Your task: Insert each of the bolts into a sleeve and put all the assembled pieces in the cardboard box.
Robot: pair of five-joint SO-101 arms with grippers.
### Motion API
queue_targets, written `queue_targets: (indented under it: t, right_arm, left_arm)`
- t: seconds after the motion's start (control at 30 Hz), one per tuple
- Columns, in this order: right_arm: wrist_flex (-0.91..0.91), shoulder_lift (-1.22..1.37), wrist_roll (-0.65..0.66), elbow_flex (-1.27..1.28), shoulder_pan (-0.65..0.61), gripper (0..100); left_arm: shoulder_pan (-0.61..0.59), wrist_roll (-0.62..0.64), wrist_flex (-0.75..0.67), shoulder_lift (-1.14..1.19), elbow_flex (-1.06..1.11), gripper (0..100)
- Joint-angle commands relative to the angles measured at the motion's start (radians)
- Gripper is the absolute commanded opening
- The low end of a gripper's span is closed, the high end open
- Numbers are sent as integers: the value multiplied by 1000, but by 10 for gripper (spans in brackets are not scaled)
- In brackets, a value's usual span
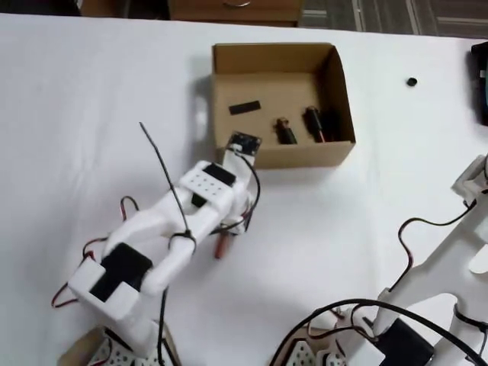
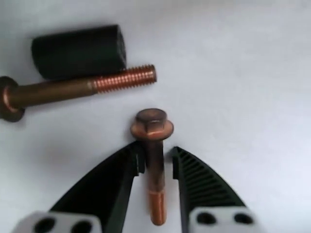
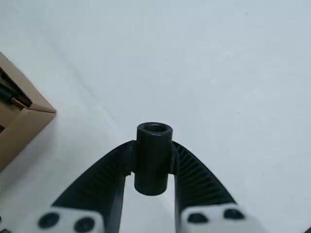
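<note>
**Left gripper** (image 2: 156, 150): jaws slightly parted, straddling the shank of a copper flange bolt (image 2: 154, 160) that lies on the white table (image 1: 366, 229). One finger touches the shank and the other stands just off it. The bolt's long axis runs along the gripper's own line, head pointing away. In the high view it lies roughly 1-to-7 o'clock, and the left arm is the nearer. Closing should seat it squarely.

Just beyond, a second bolt (image 2: 73, 90) lies crosswise against a loose sleeve (image 2: 80, 51).

**Right gripper** (image 3: 153, 145): clamped on a black sleeve (image 3: 153, 158), bore facing the camera.

**Cardboard box** (image 1: 274, 156): at 1 o'clock from the bolt, holding two assembled pieces (image 1: 286, 131). No legible writing.
</note>
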Motion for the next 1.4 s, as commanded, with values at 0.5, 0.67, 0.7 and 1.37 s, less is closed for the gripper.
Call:
queue_targets:
  t: [0.5, 0.67, 0.7, 1.37]
  right_arm:
    - [15, -180, 41, 37, -231, 20]
    - [15, -371, 103, 43, -346, 20]
    - [15, -398, 104, 57, -367, 20]
    - [2, -905, -9, 598, -796, 20]
  left_arm:
    - [-25, 3, 305, -181, -323, 23]
    - [-21, 0, 431, -325, -423, 22]
    - [-18, 0, 454, -348, -435, 22]
    - [-20, 6, 631, -753, -498, 21]
